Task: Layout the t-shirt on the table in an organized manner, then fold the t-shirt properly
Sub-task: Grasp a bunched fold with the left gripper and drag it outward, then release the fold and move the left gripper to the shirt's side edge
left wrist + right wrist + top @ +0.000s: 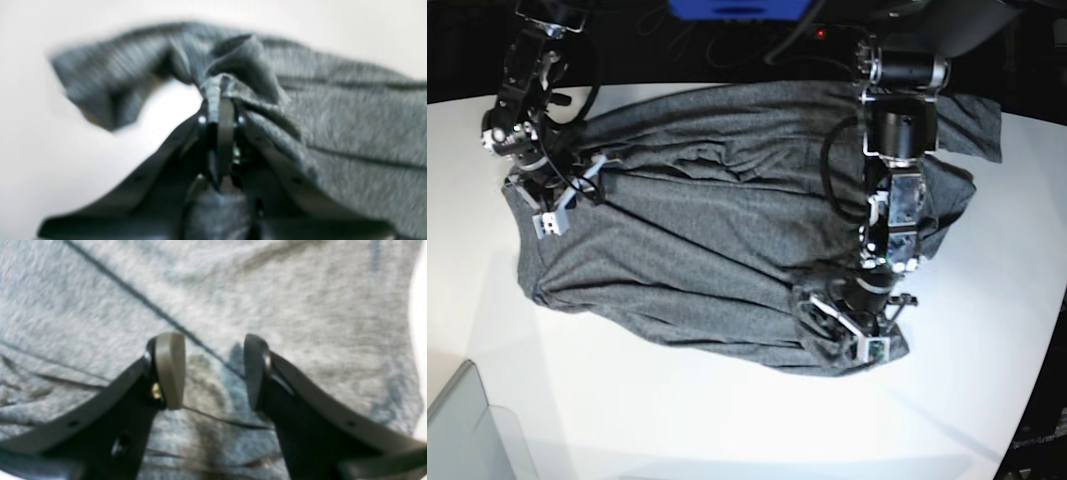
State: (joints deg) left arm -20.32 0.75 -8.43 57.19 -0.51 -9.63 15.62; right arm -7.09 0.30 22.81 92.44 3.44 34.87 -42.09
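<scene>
Left tool (222,100) pinches a bunched t-shirt (717,240) edge, bare tabletop (677,420) beside it; right tool (213,373) spread over the cloth.

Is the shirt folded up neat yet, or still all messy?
Still messy. The t-shirt lies spread and wrinkled across the table, with no neat folds. The left end effector pinches a bunched bit.

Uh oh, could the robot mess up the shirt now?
Maybe. The left gripper pinches a bunched wad of the t-shirt, so pulling may drag folds along instead of flattening it. The right gripper is open above the cloth, holding nothing, so that side could slide across the table.
</scene>
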